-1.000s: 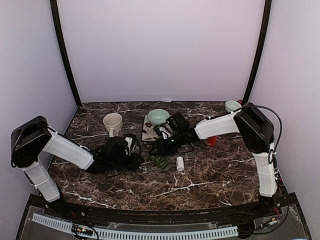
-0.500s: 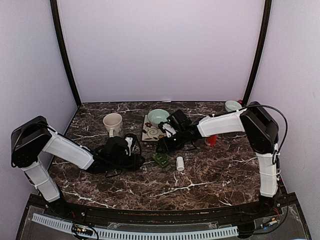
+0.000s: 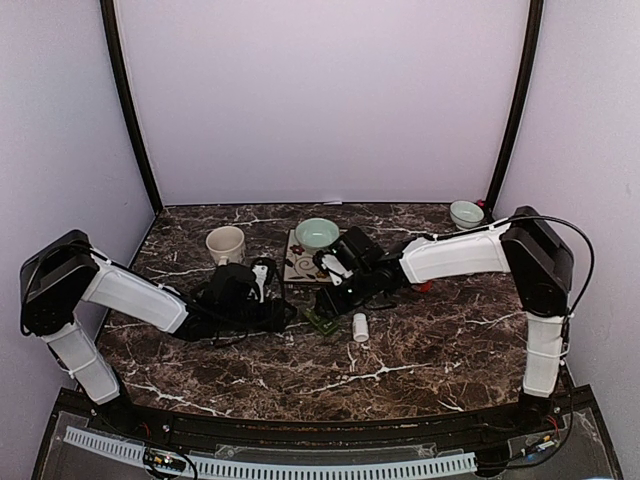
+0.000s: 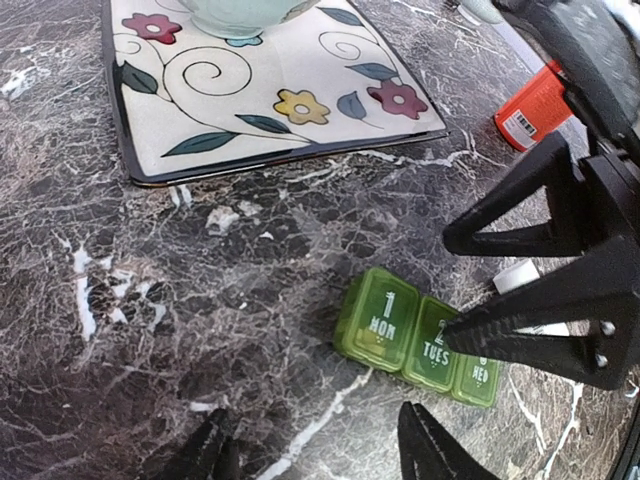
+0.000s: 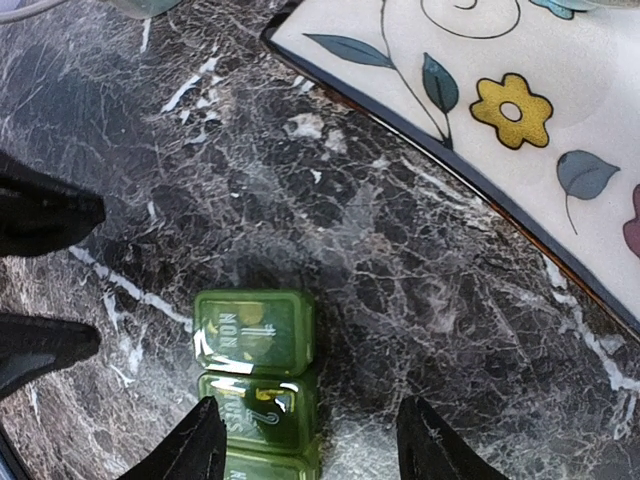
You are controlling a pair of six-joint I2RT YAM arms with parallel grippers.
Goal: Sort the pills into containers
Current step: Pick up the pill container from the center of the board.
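Top view: on the dark marble counter (image 3: 430, 350), a small green pill box (image 3: 320, 321) is seen between the left claw (image 3: 287, 312) and the right claw (image 3: 326, 298), just before a flowered tray (image 3: 298, 264).

Left wrist view: the three lids, marked MON, TUES, WED, are shut. The left claw is spread wide and empty.

Right wrist view: the right claw is spread wide over the box; contact cannot be told.

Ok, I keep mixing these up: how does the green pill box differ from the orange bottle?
The pill box is a flat green strip of three square compartments marked MON, TUES, WED; the orange bottle is a round tube with a barcode label. The pill box is partly hidden by the right claw, lids shut; the orange bottle is partly cut off by the right arm. Both rest on the marble table, unheld.
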